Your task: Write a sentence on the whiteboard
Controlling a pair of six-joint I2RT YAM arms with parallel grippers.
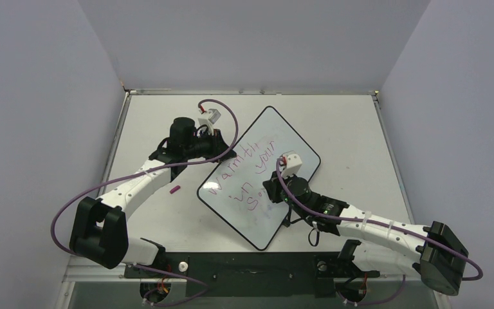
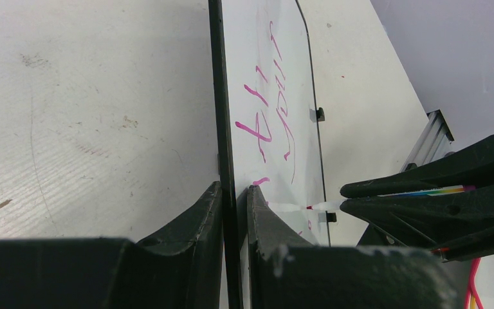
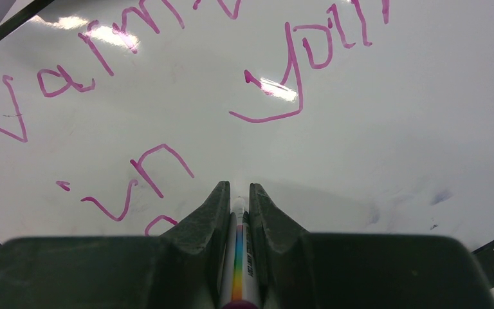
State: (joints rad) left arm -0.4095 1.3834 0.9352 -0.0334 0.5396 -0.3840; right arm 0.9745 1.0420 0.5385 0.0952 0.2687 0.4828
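Note:
The whiteboard (image 1: 282, 132) lies turned at an angle on the table. The sentence (image 1: 244, 175) runs across it in pink, in three lines. My left gripper (image 1: 222, 152) is at the board's upper-left edge. In the left wrist view the left gripper (image 2: 235, 188) is shut on the thin black rim (image 2: 215, 77). My right gripper (image 1: 272, 193) is over the board's lower part. It (image 3: 238, 187) is shut on a white marker (image 3: 240, 273) with a rainbow stripe. The marker tip (image 2: 309, 206) touches the board (image 2: 283, 64) at the end of the third line.
A small pink cap (image 1: 175, 189) lies on the tabletop left of the board. Purple cables (image 1: 234, 126) loop over both arms. Faint purple smudges (image 3: 437, 196) mark the board (image 3: 373, 129) to the right of the marker. Walls close in on three sides of the table.

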